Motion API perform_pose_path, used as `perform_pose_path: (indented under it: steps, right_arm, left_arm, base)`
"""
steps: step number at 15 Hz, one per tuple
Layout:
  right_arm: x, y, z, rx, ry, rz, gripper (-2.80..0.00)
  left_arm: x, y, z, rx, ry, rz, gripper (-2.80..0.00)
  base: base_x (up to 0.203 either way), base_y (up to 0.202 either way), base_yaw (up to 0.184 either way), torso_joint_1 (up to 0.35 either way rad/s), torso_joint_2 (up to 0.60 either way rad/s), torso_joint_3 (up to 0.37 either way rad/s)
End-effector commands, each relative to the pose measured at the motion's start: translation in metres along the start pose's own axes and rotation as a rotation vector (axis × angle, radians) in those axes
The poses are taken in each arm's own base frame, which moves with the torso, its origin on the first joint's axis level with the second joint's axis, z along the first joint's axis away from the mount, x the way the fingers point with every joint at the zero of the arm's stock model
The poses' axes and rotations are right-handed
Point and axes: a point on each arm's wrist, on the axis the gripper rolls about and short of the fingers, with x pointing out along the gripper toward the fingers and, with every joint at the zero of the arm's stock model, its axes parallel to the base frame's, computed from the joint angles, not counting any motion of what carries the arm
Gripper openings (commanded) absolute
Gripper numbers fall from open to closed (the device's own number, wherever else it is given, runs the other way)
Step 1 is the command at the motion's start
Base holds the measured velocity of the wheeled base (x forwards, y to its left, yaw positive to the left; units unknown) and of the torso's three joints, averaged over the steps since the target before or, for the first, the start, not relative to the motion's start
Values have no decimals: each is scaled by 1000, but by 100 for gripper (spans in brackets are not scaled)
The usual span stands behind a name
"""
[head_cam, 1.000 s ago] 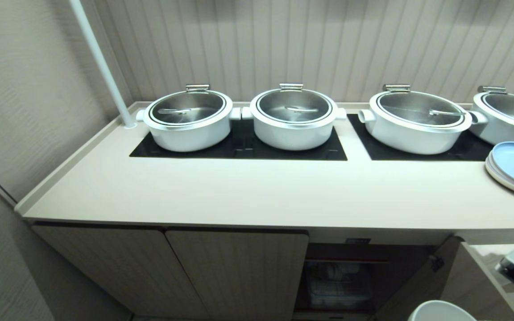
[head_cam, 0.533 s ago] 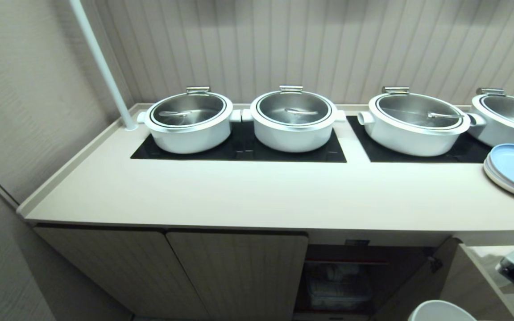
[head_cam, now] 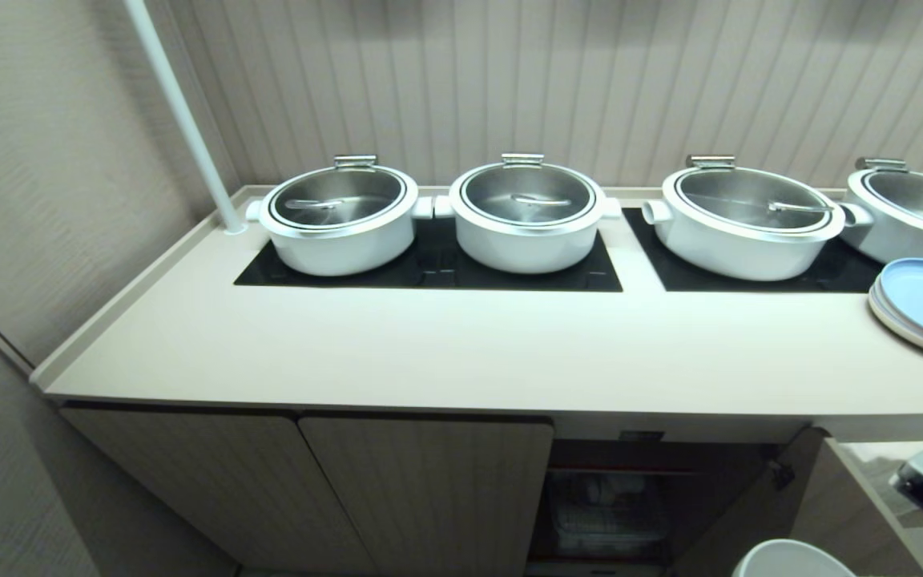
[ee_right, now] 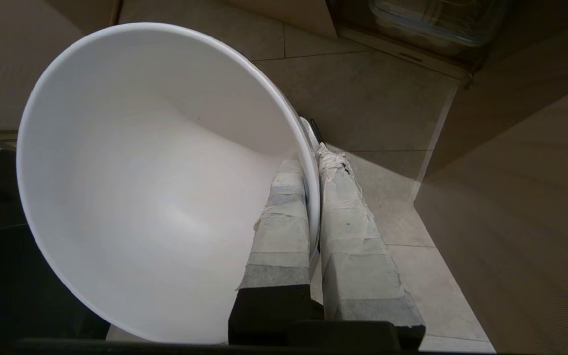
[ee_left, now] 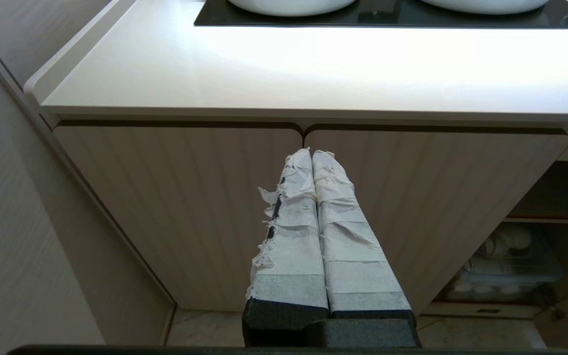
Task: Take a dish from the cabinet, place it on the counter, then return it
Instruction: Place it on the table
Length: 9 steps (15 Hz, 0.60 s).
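White tape wraps the fingers of the left gripper [ee_left: 312, 154], which are pressed together with nothing between them, pointing at the two closed ribbed doors of the cabinet [ee_left: 190, 207] below the counter [ee_left: 284, 69]. On that cream counter, going left to right in the head view, a white pole [head_cam: 189, 128] rises from the back corner, then four white pots with steel lids sit in a row on black cooktop panels [head_cam: 429, 268], the first pot [head_cam: 339, 215] nearest the pole, and a stack of plates [head_cam: 922, 304] topped by a pale blue one lies at the far right. Below the counter, right of the closed doors, the cabinet stands open, its door [head_cam: 846, 505] swung outward; a clear plastic box holding white ware shows dimly inside.

Further right and lower, the right gripper [ee_right: 313, 158] is clamped on the dish [ee_right: 156, 197]: one taped finger lies inside the bowl, the other outside, the thin rim pinched between them. The bowl hangs out to one side of the fingers above the tiled floor [ee_right: 363, 98], in front of the open compartment. In the head view only its rim [head_cam: 790, 557] peeks in at the bottom edge.
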Motion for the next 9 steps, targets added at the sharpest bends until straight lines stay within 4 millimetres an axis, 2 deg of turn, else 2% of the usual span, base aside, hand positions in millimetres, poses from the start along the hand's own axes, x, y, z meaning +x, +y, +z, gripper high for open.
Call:
perform_pose_path:
  steps: [1,9]
  right_arm:
    - [1,0,1,2,4,1,-280]
    - [-4,-2,19,12,-38,-15,-280]
  left_arm:
    - [0,0,0,-1,-1,0,-280]
    - [0,0,0,-1,0,0,-280]
  base:
    - [0,0,0,0,0,0]
    - [0,0,0,0,0,0]
